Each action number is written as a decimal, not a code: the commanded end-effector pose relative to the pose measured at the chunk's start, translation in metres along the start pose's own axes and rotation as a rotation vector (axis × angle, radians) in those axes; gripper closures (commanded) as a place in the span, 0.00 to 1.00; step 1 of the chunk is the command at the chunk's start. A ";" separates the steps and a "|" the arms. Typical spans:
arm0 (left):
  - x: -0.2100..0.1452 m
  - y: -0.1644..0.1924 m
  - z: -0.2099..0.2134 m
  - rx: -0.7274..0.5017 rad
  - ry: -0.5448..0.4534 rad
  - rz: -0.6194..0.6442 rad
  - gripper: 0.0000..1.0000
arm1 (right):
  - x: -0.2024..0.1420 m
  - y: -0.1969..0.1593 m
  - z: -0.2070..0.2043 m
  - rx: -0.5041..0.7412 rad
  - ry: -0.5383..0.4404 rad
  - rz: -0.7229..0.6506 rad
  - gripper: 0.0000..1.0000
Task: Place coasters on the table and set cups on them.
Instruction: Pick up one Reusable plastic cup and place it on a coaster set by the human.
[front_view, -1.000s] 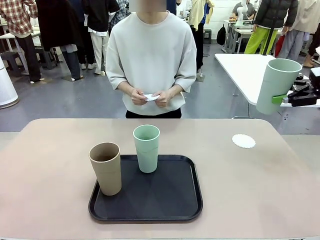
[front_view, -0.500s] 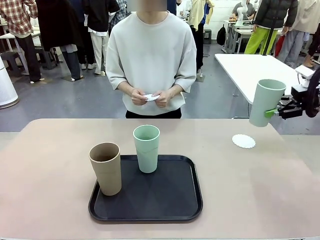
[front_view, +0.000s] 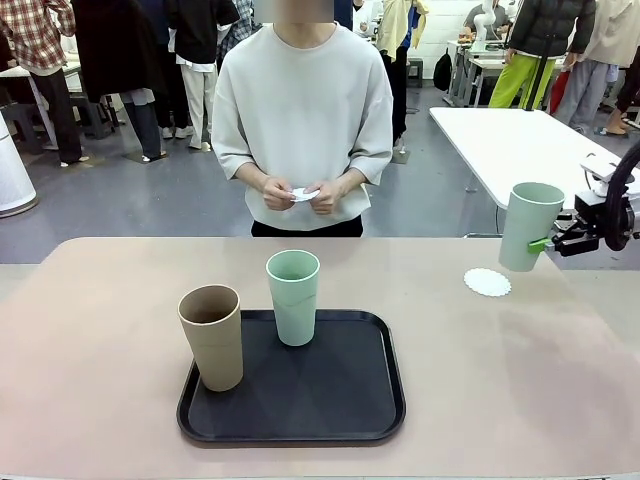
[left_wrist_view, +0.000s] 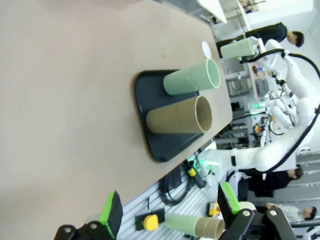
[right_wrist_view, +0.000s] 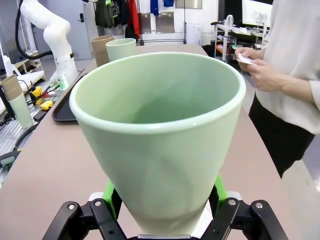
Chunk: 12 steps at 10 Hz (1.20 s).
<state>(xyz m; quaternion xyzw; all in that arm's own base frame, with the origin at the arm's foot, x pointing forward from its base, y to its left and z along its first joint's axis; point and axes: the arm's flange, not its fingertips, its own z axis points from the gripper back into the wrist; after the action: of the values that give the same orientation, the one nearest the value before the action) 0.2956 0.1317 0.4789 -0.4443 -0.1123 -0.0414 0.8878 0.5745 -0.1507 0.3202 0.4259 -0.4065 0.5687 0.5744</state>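
No legible text, label, brand, number or sign is recorded in any view. Such markings as may stand on distant background items are too small and blurred to be read.

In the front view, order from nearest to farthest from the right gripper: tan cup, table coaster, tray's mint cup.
1. coaster, right of the tray, by the right gripper.
2. mint cup, tray's far side.
3. tan cup, tray's left edge.
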 end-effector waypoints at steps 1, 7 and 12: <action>0.000 0.000 0.000 -0.007 -0.008 -0.007 0.00 | -0.013 -0.008 -0.009 0.057 -0.014 0.029 0.18; 0.000 0.000 0.000 -0.007 -0.008 -0.007 0.00 | -0.027 -0.039 -0.024 0.063 -0.023 0.028 0.18; 0.000 0.000 0.000 -0.007 -0.008 -0.007 0.00 | -0.046 -0.054 -0.027 0.047 -0.012 -0.002 0.18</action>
<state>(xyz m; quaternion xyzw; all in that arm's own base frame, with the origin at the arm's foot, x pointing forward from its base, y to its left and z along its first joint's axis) 0.2956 0.1317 0.4788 -0.4443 -0.1123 -0.0414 0.8878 0.6145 -0.1382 0.2660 0.4419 -0.3994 0.5794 0.5563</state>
